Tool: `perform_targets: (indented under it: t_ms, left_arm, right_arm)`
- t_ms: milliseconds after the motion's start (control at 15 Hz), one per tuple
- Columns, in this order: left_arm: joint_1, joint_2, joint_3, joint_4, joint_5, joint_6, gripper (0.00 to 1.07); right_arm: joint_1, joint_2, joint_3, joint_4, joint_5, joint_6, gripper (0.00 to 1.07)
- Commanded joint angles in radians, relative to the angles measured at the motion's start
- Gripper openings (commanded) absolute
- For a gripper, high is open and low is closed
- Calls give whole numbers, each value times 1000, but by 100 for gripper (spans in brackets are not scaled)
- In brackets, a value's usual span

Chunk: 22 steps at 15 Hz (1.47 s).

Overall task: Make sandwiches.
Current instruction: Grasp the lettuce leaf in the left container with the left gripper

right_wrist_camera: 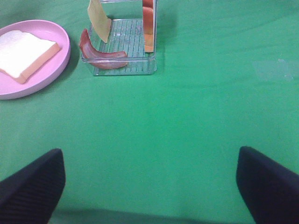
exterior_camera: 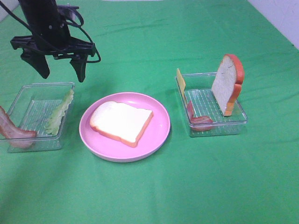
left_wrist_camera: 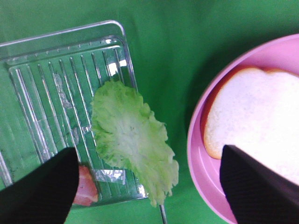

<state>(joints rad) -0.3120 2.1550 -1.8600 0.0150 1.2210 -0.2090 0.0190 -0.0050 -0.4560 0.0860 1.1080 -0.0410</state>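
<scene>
One white bread slice (exterior_camera: 121,122) with orange-brown crust lies flat on the pink plate (exterior_camera: 159,133), with nothing on top of it. My left gripper (exterior_camera: 60,69) is open and empty above the left clear tray (exterior_camera: 28,88). That tray holds a pale green lettuce leaf (exterior_camera: 60,112) leaning over its right wall and a bacon strip (exterior_camera: 14,130). In the left wrist view the lettuce (left_wrist_camera: 131,140) lies between the open fingers (left_wrist_camera: 37,186). My right gripper (right_wrist_camera: 149,186) is open and empty over bare cloth, out of the exterior view.
The right clear tray (exterior_camera: 233,123) holds an upright bread slice (exterior_camera: 228,84), a yellow cheese slice (exterior_camera: 181,81) and a bacon strip (exterior_camera: 198,119). Green cloth covers the table. The right wrist view shows the plate (right_wrist_camera: 56,65) and this tray (right_wrist_camera: 135,65) far ahead.
</scene>
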Motion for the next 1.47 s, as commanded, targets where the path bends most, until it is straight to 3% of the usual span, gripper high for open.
perform_targets:
  t_ms: [67, 733, 867, 1133, 1467]
  left_arm:
    - [-1, 49, 7, -3, 81, -5, 77]
    - [-1, 137, 9, -51, 87, -1, 74]
    - [-1, 137, 9, -51, 91, -4, 61]
    - [-1, 137, 5, -42, 102, -15, 0]
    - [-1, 93, 5, 1, 102, -31, 0]
  right_arm:
    - [-6, -25, 3, 9, -8, 3, 95]
    - [-6, -25, 3, 9, -8, 3, 95]
    - [-6, -25, 3, 9, -8, 3, 95]
    - [-6, -25, 3, 9, -8, 3, 95]
    - [-6, -25, 3, 9, -8, 3, 95]
